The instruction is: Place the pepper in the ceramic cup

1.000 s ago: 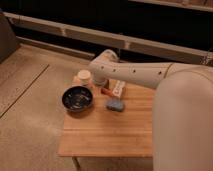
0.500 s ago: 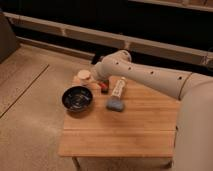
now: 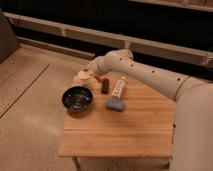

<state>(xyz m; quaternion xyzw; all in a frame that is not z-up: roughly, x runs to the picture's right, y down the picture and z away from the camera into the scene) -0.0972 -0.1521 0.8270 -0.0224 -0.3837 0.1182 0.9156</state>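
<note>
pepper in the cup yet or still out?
Out. The pepper shows as a red sliver at the gripper, beside the ceramic cup on the table, not inside it.

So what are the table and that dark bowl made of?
The table looks like pale wood with a matte finish: plank seams show. The dark bowl seems glazed ceramic, perhaps, given its sheen. The gripper sits by the ceramic cup.

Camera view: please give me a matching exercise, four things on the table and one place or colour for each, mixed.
Things:
1. ceramic cup
2. dark bowl
3. blue-grey pad
4. claw

Descriptions:
A. lies near the table's middle
B. whitish, at the far left corner
C. wide and round, at the left edge
D. at the arm's end, beside the cup

Pairs: 1-B, 2-C, 3-A, 4-D
</note>
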